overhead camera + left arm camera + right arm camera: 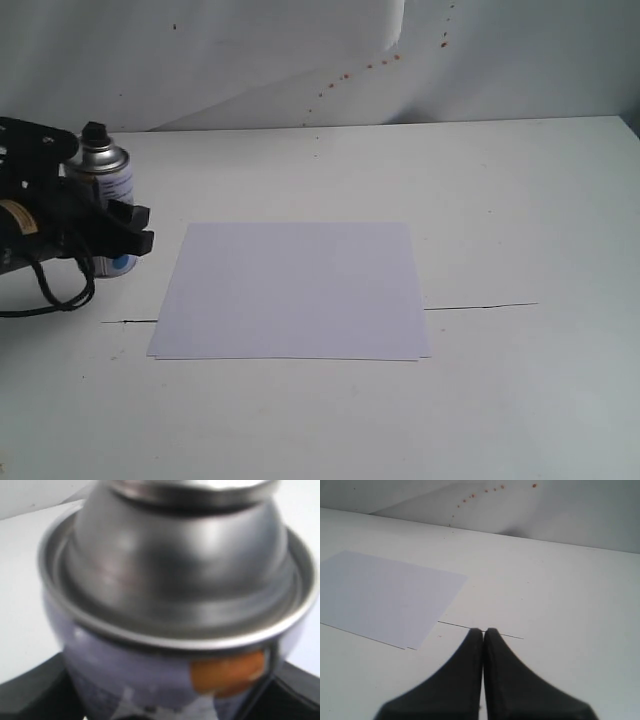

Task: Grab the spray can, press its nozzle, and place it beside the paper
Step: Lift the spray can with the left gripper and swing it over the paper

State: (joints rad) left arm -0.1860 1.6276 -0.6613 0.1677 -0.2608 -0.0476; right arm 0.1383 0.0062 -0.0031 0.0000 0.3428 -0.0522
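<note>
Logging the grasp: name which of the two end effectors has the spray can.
The left end effector: it clamps the spray can, which stands beside the paper. The right end effector is shut with nothing between its tips.

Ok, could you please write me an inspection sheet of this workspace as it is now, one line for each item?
Surface: white table; a thin dark line runs across it and passes under the paper.
Job's things: spray can upright, to the left of the paper and apart from it; black nozzle on top; paper lies flat and blank.
Clutter: nothing seen.
Grippers: left gripper closed on the spray can's body, not touching the nozzle; right gripper shut and empty, over bare table.
Cables: black cable loops down from the left arm to the table.
Surroundings: white wall with small reddish spots.
</note>
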